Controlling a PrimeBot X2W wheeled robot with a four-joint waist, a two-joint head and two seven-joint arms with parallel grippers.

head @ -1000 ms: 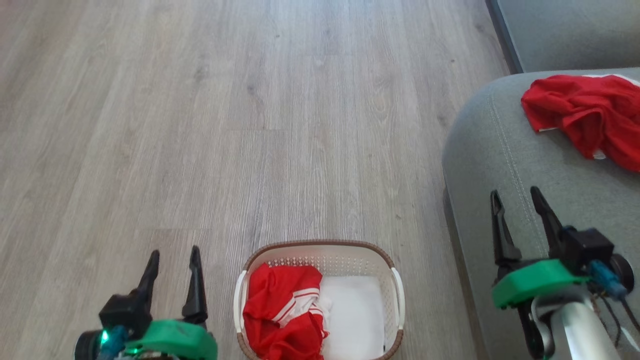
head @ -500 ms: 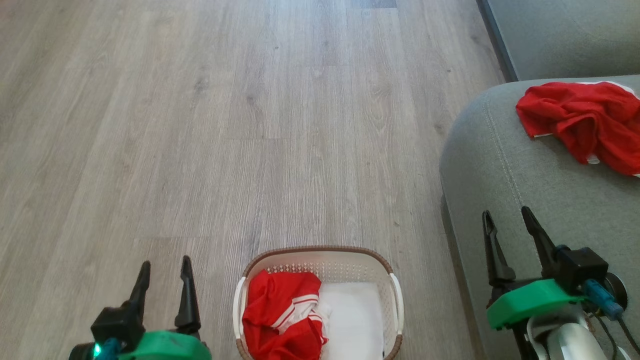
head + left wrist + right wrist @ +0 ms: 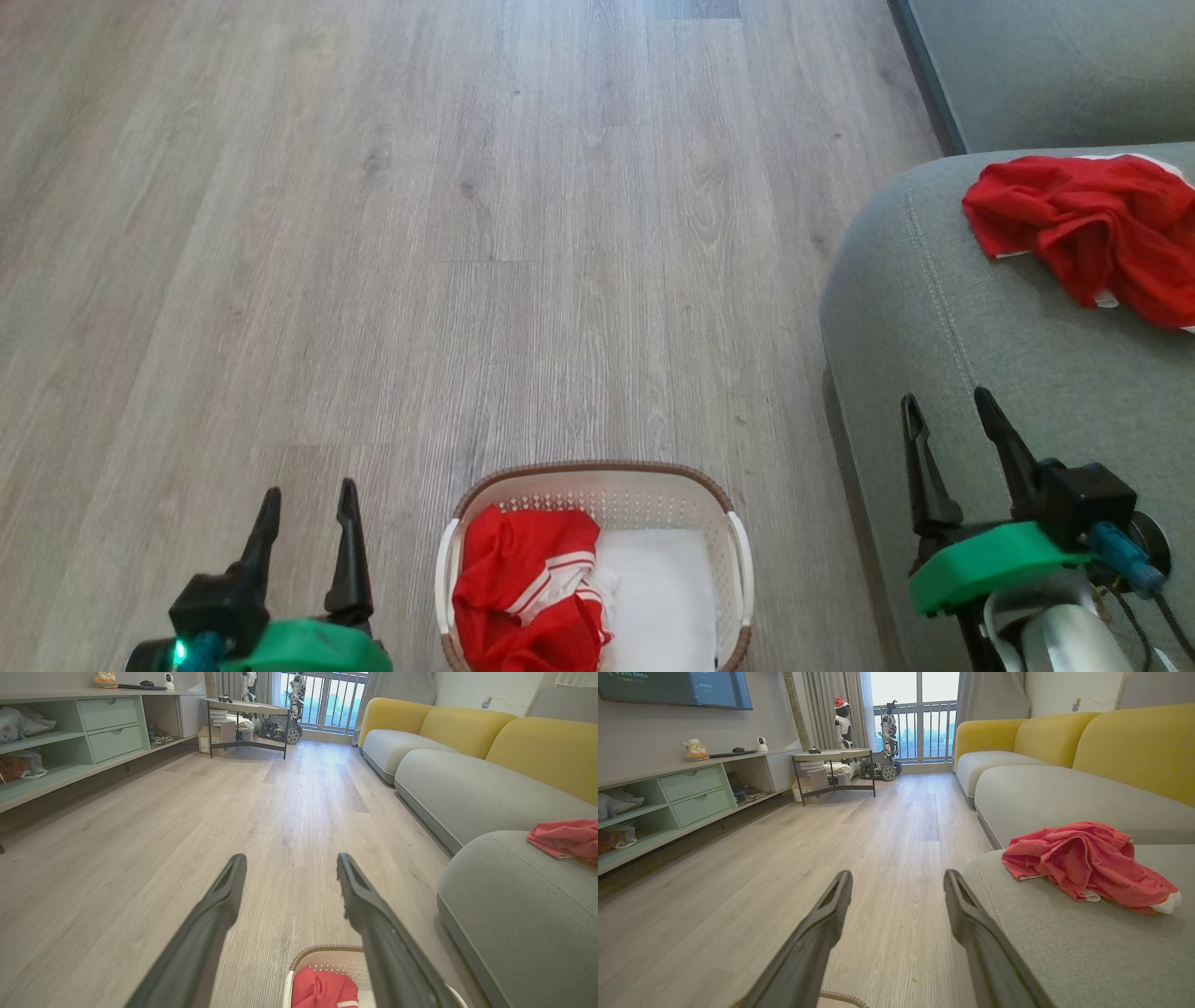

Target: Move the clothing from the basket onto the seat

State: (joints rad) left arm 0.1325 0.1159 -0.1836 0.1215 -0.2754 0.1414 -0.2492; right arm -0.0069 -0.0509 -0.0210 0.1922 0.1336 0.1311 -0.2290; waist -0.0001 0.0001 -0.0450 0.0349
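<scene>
A cream basket (image 3: 597, 485) with a brown rim is sitting on a pale wood floor (image 3: 373, 233), bottom centre in the head view. 1 red garment with white striped trim (image 3: 523, 588) is lying crumpled in the basket's left half, leaving its white base bare on the right. A 2nd red garment (image 3: 1083, 219) is lying bunched on the grey-green seat (image 3: 934, 308) at the right, well apart from the basket. The left gripper (image 3: 310, 488) is hovering over the floor just left of the basket, jaws spread wide, grasping nothing. The right gripper (image 3: 944, 397) is hovering above the seat's near edge, jaws likewise released and empty.
</scene>
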